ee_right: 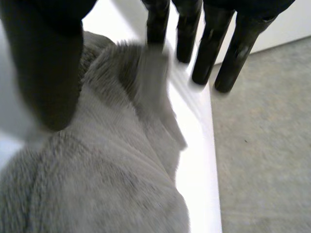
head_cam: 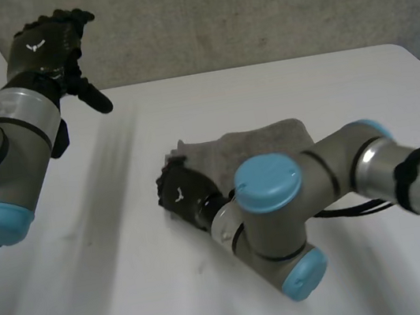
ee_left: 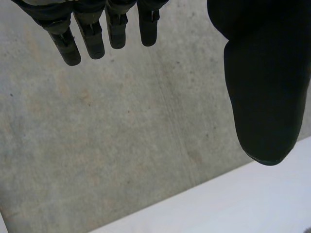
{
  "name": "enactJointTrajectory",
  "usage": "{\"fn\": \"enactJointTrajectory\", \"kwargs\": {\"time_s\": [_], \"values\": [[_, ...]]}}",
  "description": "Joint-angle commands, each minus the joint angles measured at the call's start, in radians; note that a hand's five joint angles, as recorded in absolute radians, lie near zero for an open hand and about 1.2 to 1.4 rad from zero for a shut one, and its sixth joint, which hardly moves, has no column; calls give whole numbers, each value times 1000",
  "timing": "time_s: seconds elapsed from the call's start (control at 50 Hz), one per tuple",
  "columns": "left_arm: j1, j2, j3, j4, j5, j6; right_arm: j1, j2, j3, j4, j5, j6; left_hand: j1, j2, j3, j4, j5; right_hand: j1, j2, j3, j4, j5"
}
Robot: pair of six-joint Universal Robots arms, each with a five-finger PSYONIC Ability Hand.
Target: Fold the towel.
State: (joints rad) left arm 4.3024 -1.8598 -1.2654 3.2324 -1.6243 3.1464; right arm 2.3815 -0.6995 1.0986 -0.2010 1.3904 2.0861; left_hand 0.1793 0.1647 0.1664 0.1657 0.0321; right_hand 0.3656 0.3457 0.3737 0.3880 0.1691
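Towel [head_cam: 259, 140] lies bunched at frame centre; we judge folding barely begun. Right hand [head_cam: 182, 195], fingers [ee_right: 208, 51] straight and spread, covers its left-of-frame edge; left hand [head_cam: 45, 48], upper left, hangs slack, empty.

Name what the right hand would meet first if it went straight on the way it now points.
Most likely the towel: a raised fold sits at the fingertips of the right hand. Beyond it lies the white table, though depth is unclear.
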Motion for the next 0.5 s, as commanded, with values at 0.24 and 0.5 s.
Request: {"fn": "enactJointTrajectory", "kwargs": {"time_s": [0.24, 0.5], "values": [[-1, -10, -37, 6, 4, -12, -393, -388, 443, -46, 1, 632, -5, 10, 8, 9, -32, -191, -171, -199, -213, -169], [-33, -10, -61, 7, 4, -35, -467, -227, 414, -63, 94, 441, -5, 10, 8, 9, -32, 900, 920, 892, 878, 922]]}}
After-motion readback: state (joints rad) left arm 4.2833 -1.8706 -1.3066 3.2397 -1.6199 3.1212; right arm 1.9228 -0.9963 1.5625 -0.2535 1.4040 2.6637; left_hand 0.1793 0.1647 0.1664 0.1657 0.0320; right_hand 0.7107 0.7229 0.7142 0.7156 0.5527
